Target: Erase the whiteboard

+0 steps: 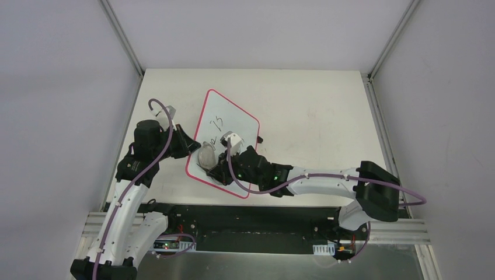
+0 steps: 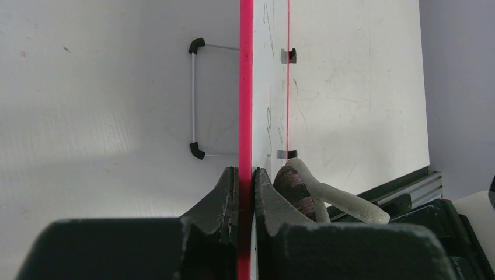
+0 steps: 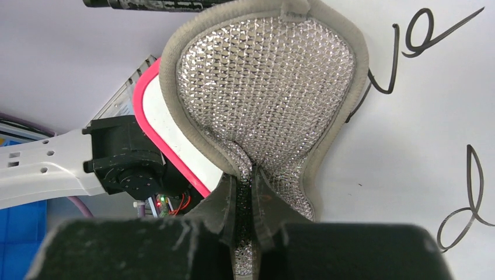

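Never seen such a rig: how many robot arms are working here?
2. The left arm comes from the lower left, the left gripper clamped on the pink-framed whiteboard. The right arm reaches from the lower right, the right gripper pinching a grey mesh pad.

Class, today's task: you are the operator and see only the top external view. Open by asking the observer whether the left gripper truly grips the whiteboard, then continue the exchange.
Observer: Yes. In the left wrist view the left gripper is closed on the whiteboard at its pink frame edge.
Operator: What does the right gripper hold?
Observer: A grey mesh pad, pinched at its narrow waist.
Operator: Any writing nearby?
Observer: Yes, black strokes show beside the pad.
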{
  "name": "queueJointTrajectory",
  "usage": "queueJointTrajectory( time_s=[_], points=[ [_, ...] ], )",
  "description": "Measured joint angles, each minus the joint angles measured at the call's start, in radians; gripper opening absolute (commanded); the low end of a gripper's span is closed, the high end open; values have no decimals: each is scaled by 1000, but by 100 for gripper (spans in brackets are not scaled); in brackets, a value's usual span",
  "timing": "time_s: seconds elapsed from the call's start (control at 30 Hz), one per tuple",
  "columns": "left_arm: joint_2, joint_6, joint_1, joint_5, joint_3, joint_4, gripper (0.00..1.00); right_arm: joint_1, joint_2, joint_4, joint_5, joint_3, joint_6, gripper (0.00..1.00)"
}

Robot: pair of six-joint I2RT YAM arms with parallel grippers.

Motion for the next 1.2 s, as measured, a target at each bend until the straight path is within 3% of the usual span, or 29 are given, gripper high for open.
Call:
queueJointTrajectory(
  time_s=[0.3, 0.5, 0.7, 0.8, 0.9, 1.07, 1.2],
  points=[
    [-4, 11, -5, -18, 0, -1, 0, 21, 45, -147, 6, 138, -29, 0],
    [-16, 14, -5, -24, 0, -5, 0, 29, 89, -147, -18, 230, -88, 0],
    [-17, 18, -5, -32, 0, -11, 2, 10, 85, -92, -58, 191, -109, 0],
    [-18, 11, -6, -31, 0, -11, 39, 6, 55, 13, -69, 105, -71, 0],
    [-17, 4, -12, -46, 1, -47, 67, 5, 31, 61, -70, 21, -34, 0],
    [-8, -38, 8, -42, 24, -116, 87, 4, 8, 63, -69, -40, 0, 0],
    [27, -79, 77, 8, 83, -101, 92, 0, -8, 55, -66, -43, 4, 0]
  ],
)
